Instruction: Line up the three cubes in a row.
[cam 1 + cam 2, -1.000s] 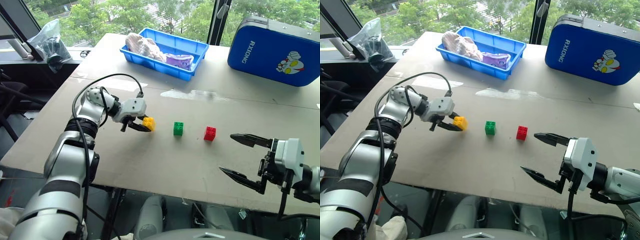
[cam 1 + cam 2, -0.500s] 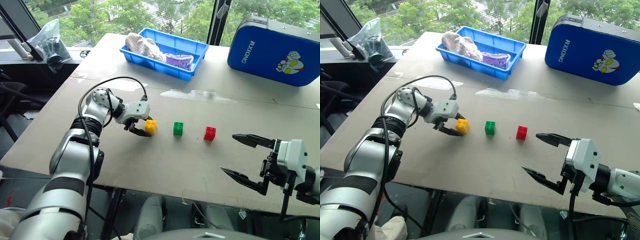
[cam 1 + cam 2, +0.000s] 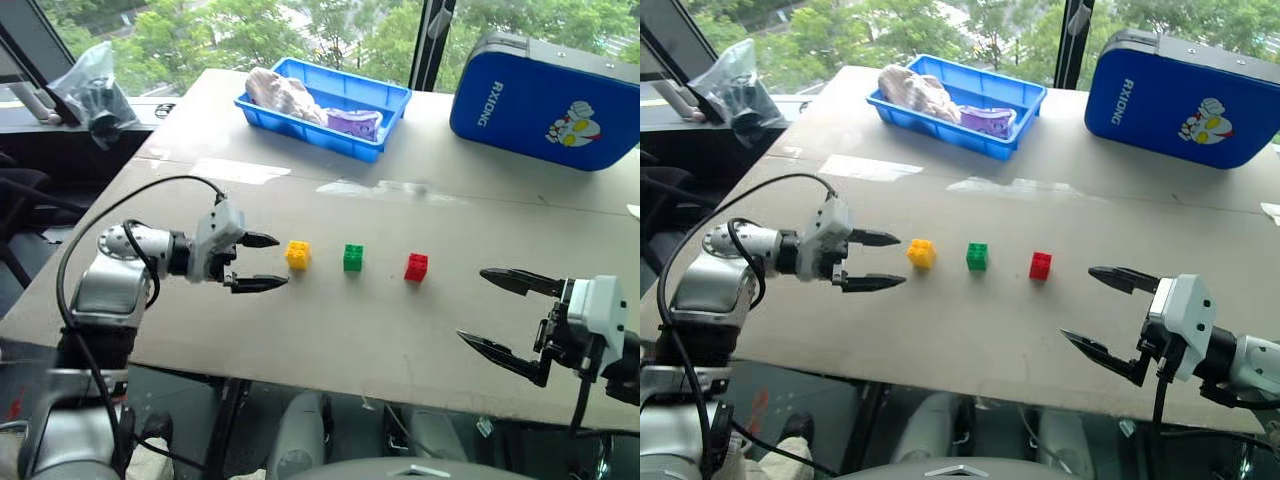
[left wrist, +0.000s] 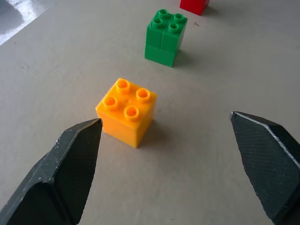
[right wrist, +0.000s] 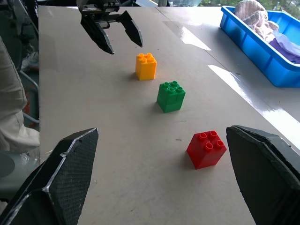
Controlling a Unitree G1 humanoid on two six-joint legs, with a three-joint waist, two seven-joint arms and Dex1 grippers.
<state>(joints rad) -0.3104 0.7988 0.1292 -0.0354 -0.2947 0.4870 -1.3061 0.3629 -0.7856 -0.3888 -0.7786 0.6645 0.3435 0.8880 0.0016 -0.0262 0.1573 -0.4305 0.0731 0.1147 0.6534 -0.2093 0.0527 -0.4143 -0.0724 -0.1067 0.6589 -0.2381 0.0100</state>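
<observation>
Item: three studded toy bricks on a grey bench (image 3: 330,330), set in a row.

- Yellow brick (image 3: 297,254): at the nine o'clock end of the row, upright, studs up, free of any grip.
- Green brick (image 3: 353,257): middle of the row, just beside the yellow, a gap between them.
- Red brick (image 3: 417,266): three o'clock end, slightly farther from the green than the green is from the yellow.
- Left gripper (image 3: 262,262): fingers spread wide, empty, tips pointing at the yellow brick from its nine o'clock side, near but not touching.
- Right gripper (image 3: 500,315): fingers spread wide, empty, off toward four o'clock of the red brick, well apart from it.
- Blue tray (image 3: 385,92): at twelve o'clock, holding crumpled cloth; blue case (image 3: 540,85) toward two o'clock. Neither is part of the job.

Condition: the row looks close to straight; spacing a little uneven.

Risks, as judged from here: the left gripper's spread tips sit level with the yellow brick, so any forward drift would nudge it out of line or turn it. A correction to the red brick by the right gripper could knock it toward the green. The bricks are light and would slide at a touch.
</observation>
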